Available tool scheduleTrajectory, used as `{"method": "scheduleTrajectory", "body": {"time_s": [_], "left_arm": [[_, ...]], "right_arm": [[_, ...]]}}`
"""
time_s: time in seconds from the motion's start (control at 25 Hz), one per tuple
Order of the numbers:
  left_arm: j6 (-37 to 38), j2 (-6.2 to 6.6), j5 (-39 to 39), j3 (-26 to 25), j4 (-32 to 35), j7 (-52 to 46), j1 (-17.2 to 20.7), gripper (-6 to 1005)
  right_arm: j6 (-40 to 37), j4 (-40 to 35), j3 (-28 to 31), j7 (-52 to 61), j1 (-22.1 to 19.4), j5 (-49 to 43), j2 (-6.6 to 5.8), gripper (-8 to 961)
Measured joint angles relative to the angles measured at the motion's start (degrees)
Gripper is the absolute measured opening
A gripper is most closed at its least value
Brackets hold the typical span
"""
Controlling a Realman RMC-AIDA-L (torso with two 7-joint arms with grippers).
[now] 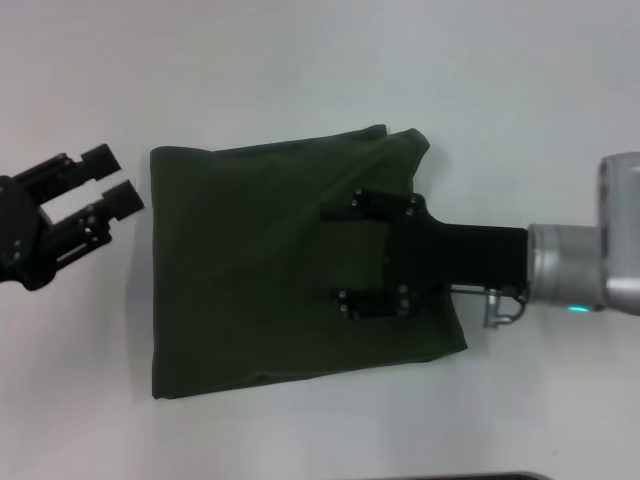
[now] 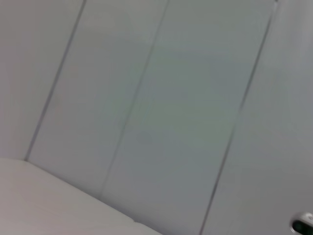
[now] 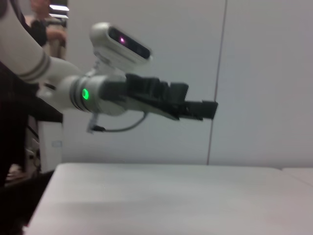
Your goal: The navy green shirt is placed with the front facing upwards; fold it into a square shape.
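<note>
Olive-green cloth, the navy green shirt (image 1: 260,270), lies folded into a rough rectangle on the white surface (image 1: 300,60), plain side up, no lettering showing. Over the shirt's right part hovers the right hand (image 1: 335,255), its two fingers spread wide apart and gripping nothing. Just off the shirt's left edge, near its upper corner, the left hand (image 1: 120,180) hangs with fingers parted, also empty, not touching the cloth.

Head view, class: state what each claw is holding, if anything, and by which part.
Nothing is held. The left claw hangs open beside the folded shirt, apart from it. The right claw is open over the shirt, gripping no cloth.
</note>
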Motion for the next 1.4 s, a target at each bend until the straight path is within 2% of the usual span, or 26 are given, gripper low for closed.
{"method": "scheduleTrajectory", "body": {"time_s": [0.2,0.52,0.72,0.88,1.16,1.4], "left_arm": [[-0.5,-0.49,0.0,-1.3,-0.1,0.0,-0.1,584],[-2.1,-0.84,0.0,-1.3,-1.5,-0.1,-0.5,584],[-2.3,-0.88,-0.1,-1.3,-1.6,-0.1,-0.5,584],[-2.3,-0.92,-0.6,-1.3,-1.6,-0.1,-0.6,584],[-2.5,-0.98,-0.7,-1.3,-1.6,-0.1,-0.8,584],[-2.5,-1.02,-0.8,-1.7,-1.6,-0.2,-0.5,584]], "right_arm": [[9.0,2.2,0.1,-0.8,0.7,2.5,-0.07,838],[17.8,2.2,0.2,-0.5,-1.0,9.5,-0.36,837],[24.1,2.6,0.3,-0.5,-0.3,11.7,-0.04,837],[26.3,2.8,0.4,-0.3,-0.2,14.7,-0.07,837],[26.9,2.3,0.3,-0.3,-0.1,18.9,-0.24,837],[18.4,1.9,-0.3,-0.3,-0.8,18.5,-0.51,837]]}}
